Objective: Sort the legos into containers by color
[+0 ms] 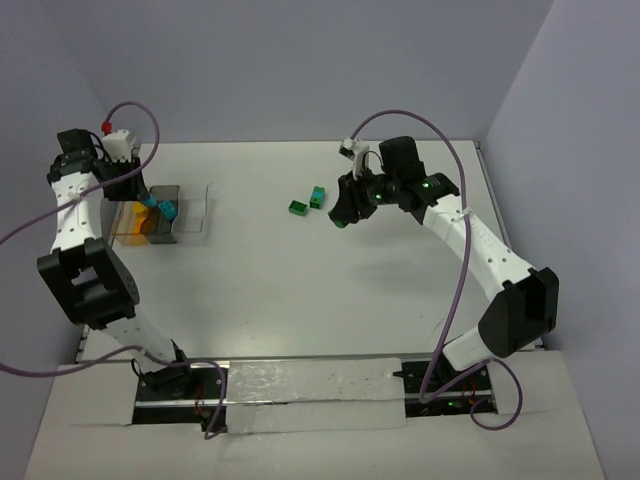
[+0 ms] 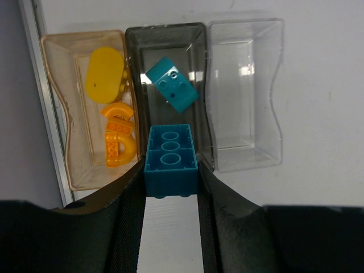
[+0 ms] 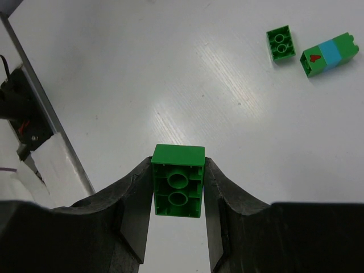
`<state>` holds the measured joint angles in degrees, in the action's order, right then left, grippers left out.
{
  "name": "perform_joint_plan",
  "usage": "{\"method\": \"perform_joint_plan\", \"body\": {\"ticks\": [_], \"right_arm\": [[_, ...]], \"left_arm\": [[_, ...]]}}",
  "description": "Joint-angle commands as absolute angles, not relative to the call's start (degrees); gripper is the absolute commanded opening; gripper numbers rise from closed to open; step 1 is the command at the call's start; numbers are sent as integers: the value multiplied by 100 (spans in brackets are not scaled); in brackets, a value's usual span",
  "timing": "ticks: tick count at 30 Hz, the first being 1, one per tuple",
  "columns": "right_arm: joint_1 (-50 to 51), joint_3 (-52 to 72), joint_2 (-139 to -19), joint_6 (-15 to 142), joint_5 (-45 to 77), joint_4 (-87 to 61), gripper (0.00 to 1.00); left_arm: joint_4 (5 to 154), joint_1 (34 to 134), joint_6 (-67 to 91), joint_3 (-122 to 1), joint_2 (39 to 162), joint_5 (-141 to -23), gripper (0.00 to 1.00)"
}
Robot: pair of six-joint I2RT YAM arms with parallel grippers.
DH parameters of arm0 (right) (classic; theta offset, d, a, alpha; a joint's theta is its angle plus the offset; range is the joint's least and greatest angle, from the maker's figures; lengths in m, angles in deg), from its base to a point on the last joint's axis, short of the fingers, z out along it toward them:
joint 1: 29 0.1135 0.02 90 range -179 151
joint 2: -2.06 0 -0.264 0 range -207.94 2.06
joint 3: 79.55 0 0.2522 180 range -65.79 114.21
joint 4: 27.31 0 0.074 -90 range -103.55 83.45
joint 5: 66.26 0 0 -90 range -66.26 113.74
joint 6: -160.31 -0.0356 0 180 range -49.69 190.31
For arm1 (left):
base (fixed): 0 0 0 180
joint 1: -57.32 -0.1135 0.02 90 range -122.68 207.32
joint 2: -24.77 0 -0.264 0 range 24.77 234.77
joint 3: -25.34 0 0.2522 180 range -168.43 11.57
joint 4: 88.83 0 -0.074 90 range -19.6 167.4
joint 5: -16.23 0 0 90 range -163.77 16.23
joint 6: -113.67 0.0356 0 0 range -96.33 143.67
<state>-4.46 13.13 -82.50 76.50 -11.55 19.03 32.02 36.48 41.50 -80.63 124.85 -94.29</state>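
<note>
My left gripper is shut on a teal brick and holds it above the near end of the smoky brown tray. A second teal brick lies in that tray. An amber-tinted tray to its left holds a yellow oval piece and orange curved pieces. A clear tray on the right holds nothing. My right gripper is shut on a green brick above the bare table. A small green brick and a green-and-cyan stack lie on the table.
In the top view the three trays stand at the far left of the table, close to the left wall. The two loose green pieces lie at the centre back, just left of my right gripper. The table's edge and cables show at the left of the right wrist view.
</note>
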Motion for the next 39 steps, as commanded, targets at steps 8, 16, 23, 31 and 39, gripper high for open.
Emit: {"method": "perform_joint_plan", "body": {"ticks": [8, 16, 23, 31, 39], "right_arm": [[-450, 1390, -8179, 7321, -1082, 1273, 0], [-448, 1451, -8362, 7277, -1141, 1322, 0], [-448, 1484, -8419, 7306, -1160, 1378, 0], [-439, 1469, -8441, 7289, -1161, 1385, 0], [-443, 1583, -8508, 7061, -1873, 1383, 0]], "left_arm": [[3145, 3607, 3819, -8619, 13288, -9094, 11], [3169, 3692, 3977, -8151, 13204, -9101, 12], [3138, 3723, 4022, -8000, 13226, -9059, 23], [3128, 3780, 4078, -8191, 12864, -9831, 84], [2956, 3989, 3879, -9003, 12169, -11218, 99]]}}
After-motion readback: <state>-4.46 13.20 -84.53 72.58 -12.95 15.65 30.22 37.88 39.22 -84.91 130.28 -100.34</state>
